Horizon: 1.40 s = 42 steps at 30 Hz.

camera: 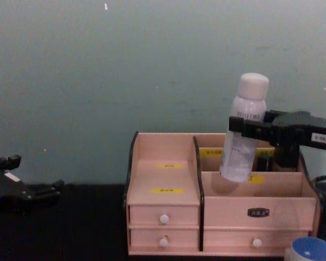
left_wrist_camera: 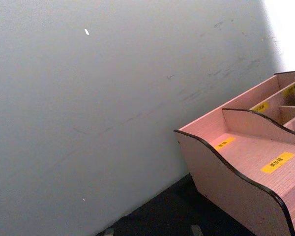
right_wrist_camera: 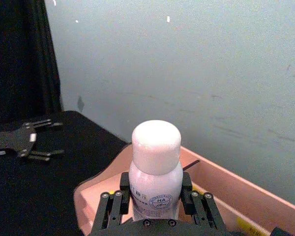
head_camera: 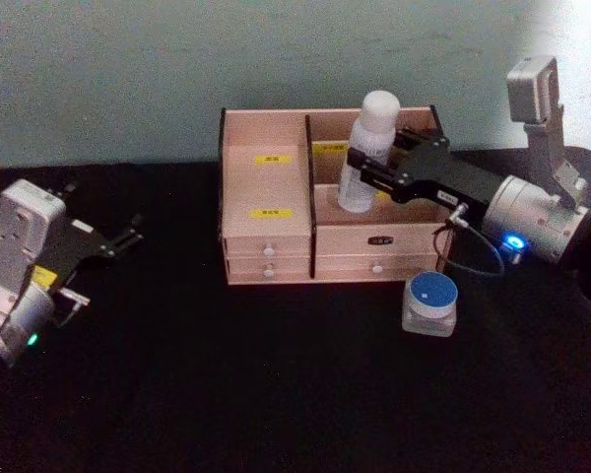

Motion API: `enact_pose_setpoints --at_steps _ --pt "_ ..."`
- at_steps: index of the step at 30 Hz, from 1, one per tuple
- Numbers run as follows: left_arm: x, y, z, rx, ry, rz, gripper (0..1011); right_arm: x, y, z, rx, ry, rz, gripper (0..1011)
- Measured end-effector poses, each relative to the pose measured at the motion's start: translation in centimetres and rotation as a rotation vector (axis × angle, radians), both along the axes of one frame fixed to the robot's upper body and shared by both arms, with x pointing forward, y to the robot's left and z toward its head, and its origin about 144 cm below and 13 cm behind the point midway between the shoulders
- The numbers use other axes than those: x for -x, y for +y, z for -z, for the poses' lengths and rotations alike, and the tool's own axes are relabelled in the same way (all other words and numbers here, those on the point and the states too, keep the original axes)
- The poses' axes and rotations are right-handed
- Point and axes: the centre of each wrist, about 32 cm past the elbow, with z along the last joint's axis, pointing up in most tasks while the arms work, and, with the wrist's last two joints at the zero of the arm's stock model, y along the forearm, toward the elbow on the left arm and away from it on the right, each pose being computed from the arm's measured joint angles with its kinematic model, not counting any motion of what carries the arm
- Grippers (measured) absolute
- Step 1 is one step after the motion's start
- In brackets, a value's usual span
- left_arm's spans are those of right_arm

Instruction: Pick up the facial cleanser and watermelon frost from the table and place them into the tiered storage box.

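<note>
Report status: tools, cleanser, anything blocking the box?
Right tool shut on facial cleanser, tilted, base at right front compartment of tiered storage box. Left tool open, parked left of box. Watermelon frost on table, front right. Nothing blocking.

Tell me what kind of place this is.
Likely a robot test bench: a black table against a bare wall, a box, a jar, and a bottle held by the right gripper at the box. The left gripper waits at the left.
</note>
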Motion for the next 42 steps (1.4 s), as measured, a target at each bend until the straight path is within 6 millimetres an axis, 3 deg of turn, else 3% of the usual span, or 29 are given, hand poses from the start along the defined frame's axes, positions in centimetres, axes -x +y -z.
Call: enact_pose_setpoints --at_steps 30,42 --pt "0.0 0.0 0.0 0.000 0.000 0.000 1001 -4.7 0.6 -0.2 -0.003 -0.022 0.085 589" --pt "0.0 0.0 0.0 0.000 0.000 0.000 1001 -5.7 0.9 0.0 -0.001 -0.006 0.088 589"
